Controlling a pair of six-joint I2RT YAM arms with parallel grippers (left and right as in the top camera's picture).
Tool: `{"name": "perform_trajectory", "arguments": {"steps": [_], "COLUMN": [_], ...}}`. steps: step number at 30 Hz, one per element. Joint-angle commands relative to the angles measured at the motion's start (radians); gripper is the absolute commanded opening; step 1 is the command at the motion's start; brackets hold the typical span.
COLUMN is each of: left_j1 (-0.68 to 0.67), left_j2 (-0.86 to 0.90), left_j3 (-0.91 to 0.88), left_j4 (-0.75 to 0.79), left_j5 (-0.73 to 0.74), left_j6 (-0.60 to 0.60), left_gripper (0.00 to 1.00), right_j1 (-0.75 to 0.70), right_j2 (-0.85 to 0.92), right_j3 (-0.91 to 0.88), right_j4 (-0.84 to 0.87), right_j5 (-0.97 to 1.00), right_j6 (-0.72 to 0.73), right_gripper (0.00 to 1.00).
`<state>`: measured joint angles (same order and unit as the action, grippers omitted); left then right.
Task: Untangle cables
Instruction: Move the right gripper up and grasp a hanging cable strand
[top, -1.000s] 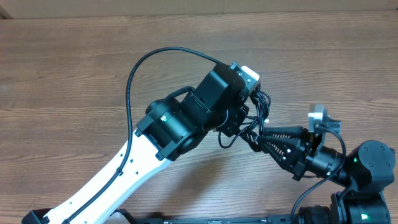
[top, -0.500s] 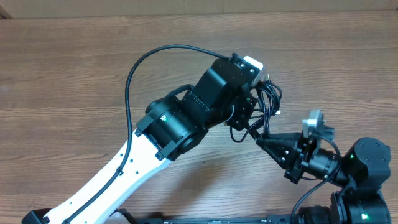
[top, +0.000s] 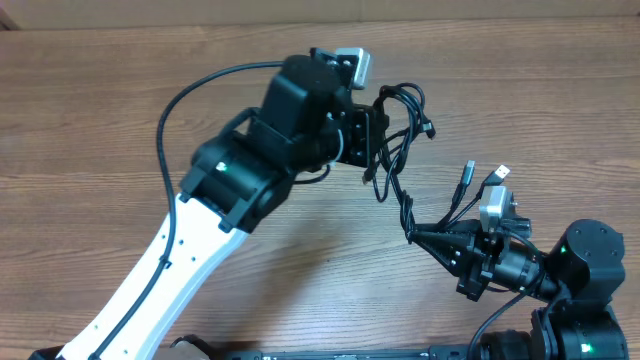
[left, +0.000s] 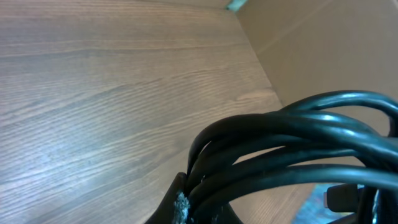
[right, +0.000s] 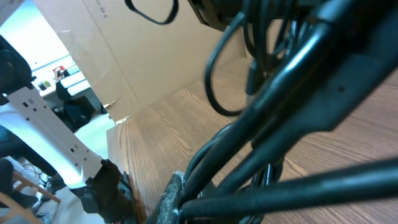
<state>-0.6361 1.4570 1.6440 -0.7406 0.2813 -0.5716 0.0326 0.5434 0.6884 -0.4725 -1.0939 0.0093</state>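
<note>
The cables (top: 400, 150) are thin black cords in a loose tangle, stretched above the wooden table between my two grippers. My left gripper (top: 372, 140) is shut on the upper bunch; the left wrist view shows several cable strands (left: 292, 149) clamped in its jaws (left: 199, 208). My right gripper (top: 415, 235) is shut on the lower strands, which fill the right wrist view (right: 261, 124) at its fingertips (right: 186, 199). Two silver-tipped plug ends (top: 485, 175) stick up near the right gripper.
The wooden table (top: 120, 110) surrounds the arms. A cardboard wall (top: 300, 12) runs along the far edge. The left arm's own thick black cable (top: 170, 110) loops over the table on the left. The right arm's base (top: 585, 280) sits at the front right.
My left gripper has moved up and to the left with the cables. My right gripper stayed low at the right, so the tangle has stretched out and the plug ends have come free.
</note>
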Motion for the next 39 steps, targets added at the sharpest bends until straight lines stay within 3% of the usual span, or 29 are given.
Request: {"name": "perform_trajectory", "arguments": {"steps": [1, 6, 9, 10, 14, 22, 31, 32, 33, 34, 36, 39], "left_j1": [0.049, 0.048, 0.048, 0.048, 0.047, -0.017, -0.160, -0.171, -0.179, -0.183, -0.182, -0.182], "left_j2": [-0.040, -0.040, -0.040, -0.040, -0.040, -0.039, 0.010, 0.022, 0.031, 0.044, 0.046, 0.040], "left_j3": [0.014, 0.014, 0.014, 0.014, 0.014, 0.014, 0.014, 0.014, 0.014, 0.014, 0.014, 0.014], "left_j4": [-0.008, -0.057, -0.075, -0.080, -0.140, -0.150, -0.110, -0.101, -0.097, -0.097, -0.099, -0.103], "left_j5": [0.083, 0.086, 0.086, 0.085, 0.078, 0.078, -0.004, -0.004, -0.004, -0.004, -0.003, -0.003], "left_j6": [0.034, 0.134, 0.170, 0.185, 0.319, 0.303, 0.295, 0.294, 0.294, 0.294, 0.305, 0.348], "left_gripper": [0.04, 0.04, 0.04, 0.04, 0.04, 0.04, 0.04, 0.04, 0.04, 0.04, 0.04, 0.04], "right_j1": [0.000, 0.000, 0.000, 0.000, 0.001, 0.001, 0.000, 0.000, 0.000, 0.000, 0.000, 0.000], "right_j2": [-0.002, -0.002, -0.002, -0.002, -0.002, -0.002, -0.002, -0.002, -0.002, -0.002, -0.002, -0.002], "right_j3": [0.013, 0.013, 0.013, 0.013, 0.013, 0.013, 0.013, 0.013, 0.013, 0.013, 0.013, 0.013], "right_j4": [-0.019, -0.101, -0.122, -0.122, -0.082, 0.137, 0.192, 0.192, 0.192, 0.178, 0.111, 0.000], "right_j5": [0.134, 0.524, 0.577, 0.577, 0.487, 0.102, 0.064, 0.064, 0.069, 0.111, 0.217, 0.398], "right_j6": [0.078, 0.333, 0.362, 0.362, 0.346, 0.327, 0.385, 0.385, 0.385, 0.385, 0.388, 0.397], "right_gripper": [0.12, 0.75, 0.97, 1.00, 1.00, 1.00, 0.98, 0.92, 0.75, 0.40, 0.20, 0.13]}}
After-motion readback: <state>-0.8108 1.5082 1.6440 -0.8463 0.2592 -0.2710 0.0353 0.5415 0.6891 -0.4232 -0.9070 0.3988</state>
